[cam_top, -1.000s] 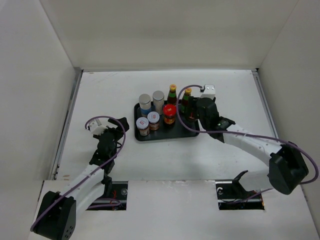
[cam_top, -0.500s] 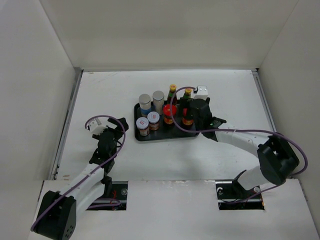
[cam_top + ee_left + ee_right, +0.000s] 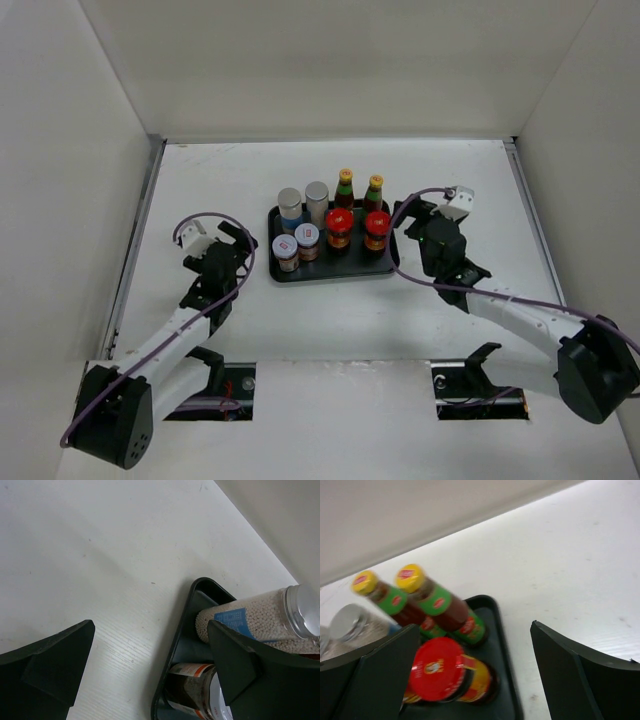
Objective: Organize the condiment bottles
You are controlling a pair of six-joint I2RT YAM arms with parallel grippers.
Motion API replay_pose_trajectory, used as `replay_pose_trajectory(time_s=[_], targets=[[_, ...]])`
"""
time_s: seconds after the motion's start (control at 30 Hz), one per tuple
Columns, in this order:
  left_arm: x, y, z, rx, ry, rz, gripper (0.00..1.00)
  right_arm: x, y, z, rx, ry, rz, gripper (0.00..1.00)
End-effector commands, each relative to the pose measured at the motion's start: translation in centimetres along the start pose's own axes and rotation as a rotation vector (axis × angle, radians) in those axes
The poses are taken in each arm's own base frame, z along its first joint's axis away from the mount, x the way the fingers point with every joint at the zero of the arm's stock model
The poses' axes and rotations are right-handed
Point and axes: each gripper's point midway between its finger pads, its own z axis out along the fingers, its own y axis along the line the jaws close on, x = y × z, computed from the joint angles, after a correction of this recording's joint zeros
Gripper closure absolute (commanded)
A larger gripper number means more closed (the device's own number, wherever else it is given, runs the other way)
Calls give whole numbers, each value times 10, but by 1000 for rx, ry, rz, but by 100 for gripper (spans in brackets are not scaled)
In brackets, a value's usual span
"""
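All eight condiment bottles stand in the black tray (image 3: 383, 263). Two silver-lidded shakers (image 3: 290, 203) and two yellow-capped bottles (image 3: 345, 186) are at the back. Two white-lidded jars (image 3: 286, 251) and two red-lidded jars (image 3: 377, 229) are in front. My right gripper (image 3: 413, 217) is open and empty just right of the tray. Its wrist view shows the yellow-capped bottles (image 3: 445, 605) and a red-lidded jar (image 3: 442, 672) ahead of the open gripper (image 3: 475, 680). My left gripper (image 3: 240, 243) is open and empty left of the tray. Its wrist view shows a shaker (image 3: 255, 612) and a white-lidded jar (image 3: 195, 687).
The tray rim shows in the left wrist view (image 3: 177, 645) and the right wrist view (image 3: 507, 645). White walls enclose the table on the left, back and right. Purple cables loop from both wrists.
My right gripper has let go of the second red-lidded jar in the tray and drawn back to the right. My left gripper has turned slightly.
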Motion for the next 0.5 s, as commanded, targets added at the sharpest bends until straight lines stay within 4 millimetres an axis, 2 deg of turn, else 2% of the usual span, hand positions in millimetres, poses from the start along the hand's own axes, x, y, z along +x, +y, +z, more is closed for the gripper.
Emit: replay_pose_trajectory(time_s=[0.0,0.07,0.17,0.27,0.47], targets=[[-15,-16,6,-23,-22,2,0,-15,-17,2,66,-98,127,0],[-18,-26,11,-19,-22,10,0,-11,-23,4,83,-99,142,0],[-17,-37,14,-7,-19,14,0,-4,-19,7,70,-81,132,0],[-18,-45,17,2,-14,14,0,-7,-18,7,64,-92,128,0],[-19,-33,19,-31,-21,24,0,-9,-4,6,13,-86,103,0]])
